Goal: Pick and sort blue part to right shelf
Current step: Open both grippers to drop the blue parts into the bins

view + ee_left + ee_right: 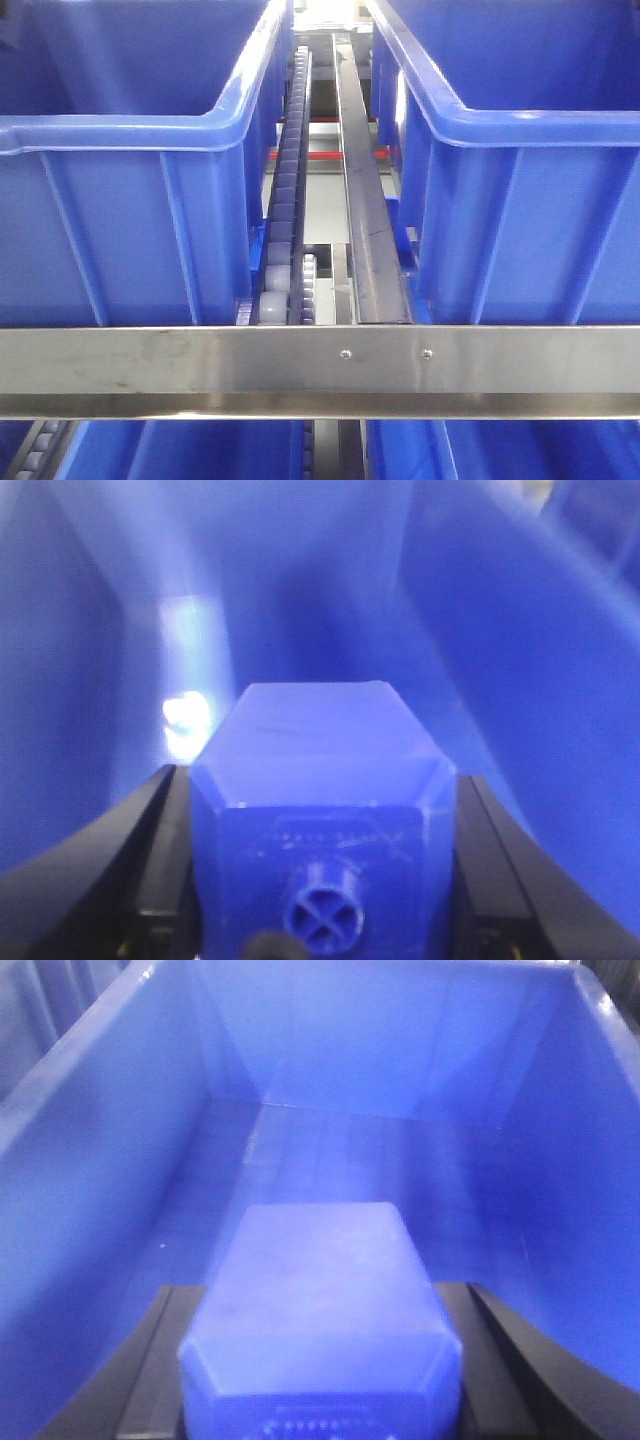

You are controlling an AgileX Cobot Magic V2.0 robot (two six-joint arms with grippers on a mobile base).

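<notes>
blue part (320, 1310) | solid blue, square-bodied | inside bin (right shelf (320, 360)) | between jaws

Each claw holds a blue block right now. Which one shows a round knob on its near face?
The block in the left claw: a round knob with a cross sits on its near face. The right claw's block shows none.

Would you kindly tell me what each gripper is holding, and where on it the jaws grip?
Each holds a blue part, jaws against its two opposite side faces: left gripper one part, right gripper another.
</notes>
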